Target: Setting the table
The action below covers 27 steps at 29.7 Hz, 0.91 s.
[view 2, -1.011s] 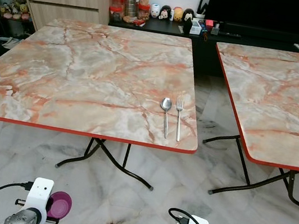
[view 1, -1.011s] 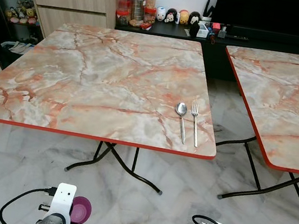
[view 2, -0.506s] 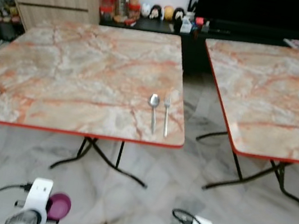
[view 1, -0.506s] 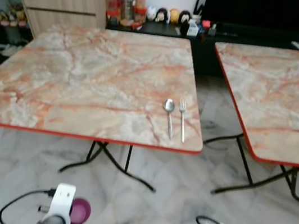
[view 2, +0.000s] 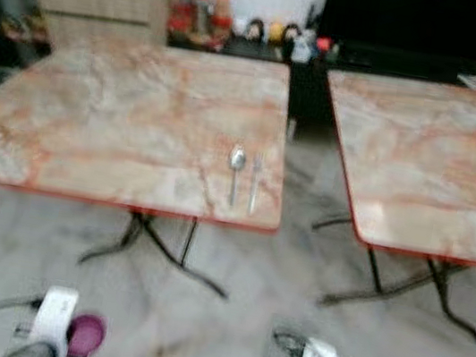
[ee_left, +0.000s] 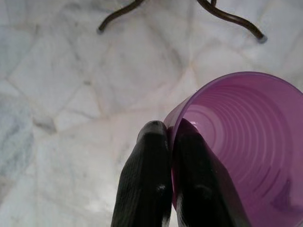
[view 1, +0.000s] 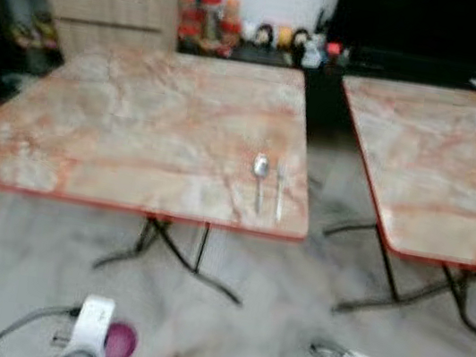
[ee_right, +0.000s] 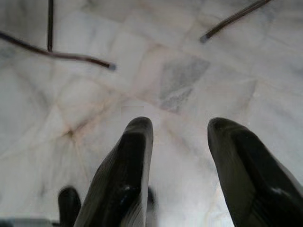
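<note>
Left tool (ee_left: pixel 170 137) low over the marble floor (ee_left: pixel 71 94), fingers pressed together on the rim of a purple cup (ee_left: pixel 246 146), one finger inside and one outside the wall; right tool (ee_right: pixel 182 130) also above the floor, fingers spread apart and holding nothing. Ahead, a marbled surface (view 1: pixel 139 118) with a red edge carrying a spoon (view 1: pixel 260 168) and a fork (view 1: pixel 280 190) side by side near its front right corner; second matching surface (view 1: pixel 441 156) to the right, cabinet (view 1: pixel 111 9) with jars behind, head views blurred
</note>
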Tool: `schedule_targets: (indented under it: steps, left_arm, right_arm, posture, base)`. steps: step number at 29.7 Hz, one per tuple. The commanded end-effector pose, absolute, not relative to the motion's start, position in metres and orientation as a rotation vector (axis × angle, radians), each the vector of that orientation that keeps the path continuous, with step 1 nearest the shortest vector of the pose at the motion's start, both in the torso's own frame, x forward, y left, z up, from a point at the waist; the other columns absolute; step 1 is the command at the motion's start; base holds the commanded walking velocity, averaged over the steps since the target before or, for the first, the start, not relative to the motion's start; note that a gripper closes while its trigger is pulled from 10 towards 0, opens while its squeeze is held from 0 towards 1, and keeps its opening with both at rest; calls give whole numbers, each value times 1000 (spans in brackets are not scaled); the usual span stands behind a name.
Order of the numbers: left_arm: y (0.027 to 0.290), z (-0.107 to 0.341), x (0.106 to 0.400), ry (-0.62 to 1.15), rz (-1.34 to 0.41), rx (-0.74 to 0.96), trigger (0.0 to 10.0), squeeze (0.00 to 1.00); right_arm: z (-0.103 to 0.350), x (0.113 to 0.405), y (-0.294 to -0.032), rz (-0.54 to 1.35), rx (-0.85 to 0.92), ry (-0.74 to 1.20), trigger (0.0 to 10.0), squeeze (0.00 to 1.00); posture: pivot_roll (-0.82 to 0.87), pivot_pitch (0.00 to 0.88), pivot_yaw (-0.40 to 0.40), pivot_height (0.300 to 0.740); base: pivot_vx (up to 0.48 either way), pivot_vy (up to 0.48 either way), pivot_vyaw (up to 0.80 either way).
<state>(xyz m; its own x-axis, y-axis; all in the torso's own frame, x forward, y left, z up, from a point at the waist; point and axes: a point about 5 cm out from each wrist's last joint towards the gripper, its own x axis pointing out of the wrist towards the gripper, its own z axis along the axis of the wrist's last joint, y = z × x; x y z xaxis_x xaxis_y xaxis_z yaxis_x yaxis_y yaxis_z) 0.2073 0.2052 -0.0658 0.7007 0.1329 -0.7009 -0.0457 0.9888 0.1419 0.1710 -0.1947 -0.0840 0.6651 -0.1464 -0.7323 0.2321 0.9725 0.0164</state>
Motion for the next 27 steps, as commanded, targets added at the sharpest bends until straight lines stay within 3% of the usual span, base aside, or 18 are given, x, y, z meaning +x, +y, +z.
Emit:
schedule_targets:
  steps: [1,27]
  left_arm:
    - [201,-64,211,781,89,119,10000,0]
    - [204,-66,207,789,86,128,10000,0]
  right_arm:
    - [-82,174,-201,-221,90,805,10000,0]
    - [-82,174,-201,-222,95,808,10000,0]
  posture:
    - [-24,0,13,740]
    - [-38,0,25,740]
  base:
    - [0,-277,0]
    - [0,-274,0]
